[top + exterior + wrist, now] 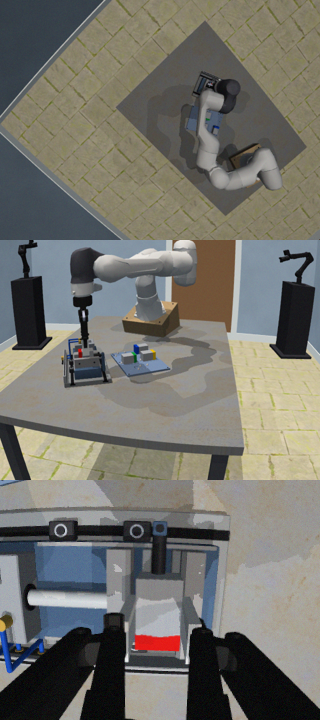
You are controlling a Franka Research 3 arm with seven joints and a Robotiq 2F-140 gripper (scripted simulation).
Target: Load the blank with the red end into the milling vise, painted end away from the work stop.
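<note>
Pinching red-end blank [80, 353] [158, 615] btwn claw [84, 343] [158, 610] fingertips, red end toward wrist cam's lower edge, over vise [197, 90] [87, 372] [120, 570]

Jaws [156, 642] — closed, pointing downward.

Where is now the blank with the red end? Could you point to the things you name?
In the wrist view, the blank with the red end [80, 353] [158, 616] is right of the white rod [67, 598], between the gripper's fingers.
</note>
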